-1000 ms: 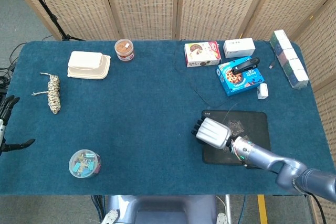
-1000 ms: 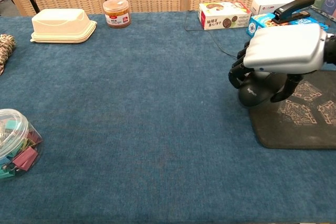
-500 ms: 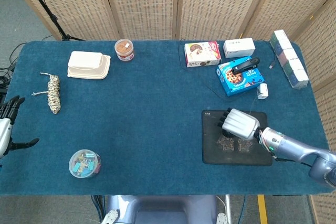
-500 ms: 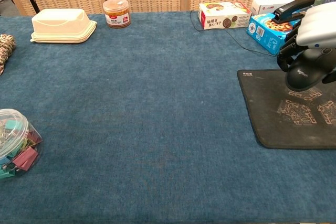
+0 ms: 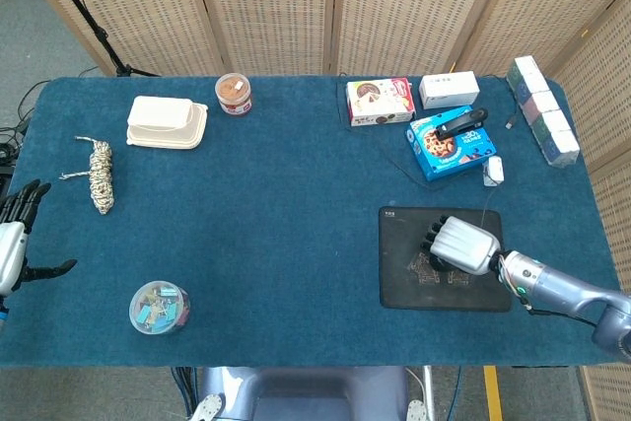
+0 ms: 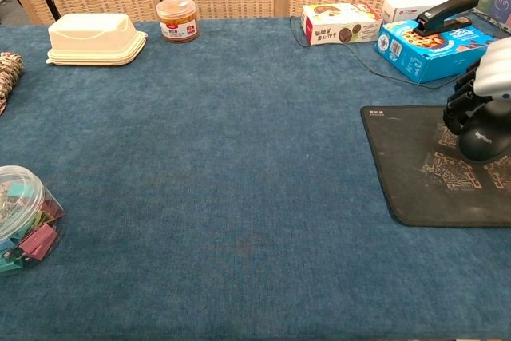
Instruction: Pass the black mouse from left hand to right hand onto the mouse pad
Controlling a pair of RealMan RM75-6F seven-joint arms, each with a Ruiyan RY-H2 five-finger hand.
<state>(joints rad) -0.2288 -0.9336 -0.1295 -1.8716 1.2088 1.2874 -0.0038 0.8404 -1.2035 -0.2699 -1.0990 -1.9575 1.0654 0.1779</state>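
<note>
The black mouse (image 6: 484,140) is gripped from above by the right hand (image 5: 461,245), whose dark fingers (image 6: 461,105) are curled down around it. The mouse is held over the mouse pad (image 5: 399,283), toward the pad's right half; whether its underside touches the pad cannot be told. In the head view the mouse itself is hidden beneath the hand's pale back. A thin cable (image 6: 351,56) is seen running across the blue surface (image 5: 286,204) from the boxes at the far side. The left hand (image 5: 14,244) is seen at the left edge of the surface, well apart from the pad, with its fingers spread and nothing held. Behind the pad a blue snack box (image 5: 450,142) is placed with a black stapler (image 6: 445,12) on top. Near the left edge a coil of rope (image 5: 101,175) is laid, and a clear tub of binder clips (image 5: 158,308) is set near the front.
</note>
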